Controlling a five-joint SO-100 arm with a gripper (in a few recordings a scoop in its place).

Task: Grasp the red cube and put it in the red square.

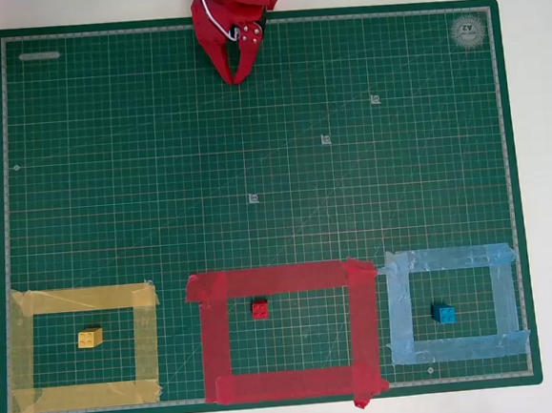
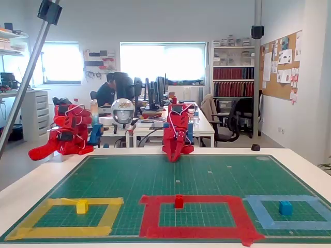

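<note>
The red cube (image 1: 260, 309) (image 2: 179, 201) rests on the green mat inside the red square (image 1: 282, 281) (image 2: 196, 230), near its upper left inner corner in the overhead view. My red gripper (image 1: 235, 77) (image 2: 173, 159) hangs at the far edge of the mat, well away from the cube. Its fingers point down toward the mat and meet at the tips, with nothing between them.
A yellow cube (image 1: 90, 338) lies inside a yellow tape outline (image 1: 83, 300) at the left. A blue cube (image 1: 443, 314) lies inside a light blue tape outline (image 1: 447, 258) at the right. The green mat (image 1: 254, 170) is bare between the gripper and the squares.
</note>
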